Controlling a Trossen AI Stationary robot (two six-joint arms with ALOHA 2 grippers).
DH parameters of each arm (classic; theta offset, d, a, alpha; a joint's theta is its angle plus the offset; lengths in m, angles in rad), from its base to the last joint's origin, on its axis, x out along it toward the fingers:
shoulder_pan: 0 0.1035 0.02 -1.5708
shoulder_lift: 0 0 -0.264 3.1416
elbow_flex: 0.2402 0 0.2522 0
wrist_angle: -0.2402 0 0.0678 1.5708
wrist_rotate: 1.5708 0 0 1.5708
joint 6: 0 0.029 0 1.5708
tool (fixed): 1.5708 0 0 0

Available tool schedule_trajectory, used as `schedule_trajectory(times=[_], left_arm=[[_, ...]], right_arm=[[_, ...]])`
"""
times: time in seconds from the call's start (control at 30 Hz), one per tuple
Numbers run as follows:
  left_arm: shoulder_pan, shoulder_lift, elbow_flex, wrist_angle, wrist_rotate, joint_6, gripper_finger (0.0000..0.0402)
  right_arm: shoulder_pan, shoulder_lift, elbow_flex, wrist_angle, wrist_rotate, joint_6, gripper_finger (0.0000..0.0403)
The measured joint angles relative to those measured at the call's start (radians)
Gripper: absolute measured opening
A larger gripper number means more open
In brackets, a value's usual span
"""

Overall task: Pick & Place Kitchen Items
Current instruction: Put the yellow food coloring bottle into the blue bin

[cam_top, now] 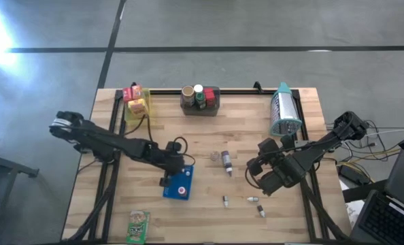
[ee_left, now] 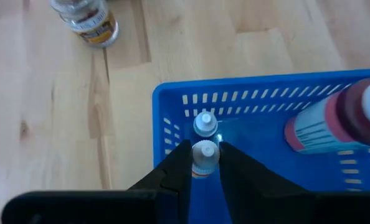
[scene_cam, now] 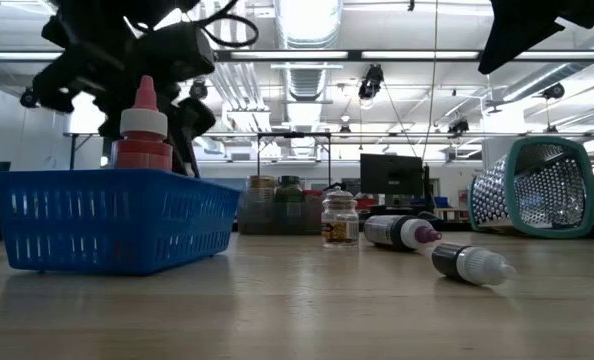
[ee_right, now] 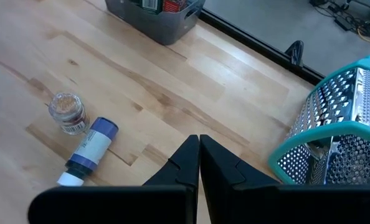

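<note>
Left gripper (ee_left: 205, 163) fingers clamped on a tiny white-capped bottle (ee_left: 204, 157) over the blue basket (ee_left: 260, 102). Right gripper (ee_right: 199, 155) fingers pinched together, empty, above the bench (ee_right: 141, 93).

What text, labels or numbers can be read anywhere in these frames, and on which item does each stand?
None can be read.
Lying blue-capped bottle: label print blurred.
Small glass jar: label too small.
Red bottle in the blue basket: label lines blurred.
Green packet: print too small.
Items in the grey bin: labels unreadable.
</note>
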Motion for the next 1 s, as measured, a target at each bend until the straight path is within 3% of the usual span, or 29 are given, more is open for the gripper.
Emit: schedule_trajectory(times=[0.43,1.0], left_arm=[[0.002,0.040,-0.125,0.234,0.000,0.037,0.0076],[0.010,0.050,-0.130,0.244,-0.024,0.069,0.0078]], right_arm=[[0.000,0.000,-0.011,0.003,-0.001,-0.004,0.0008],[0.000,0.000,-0.013,0.007,-0.001,-0.003,0.0008]])
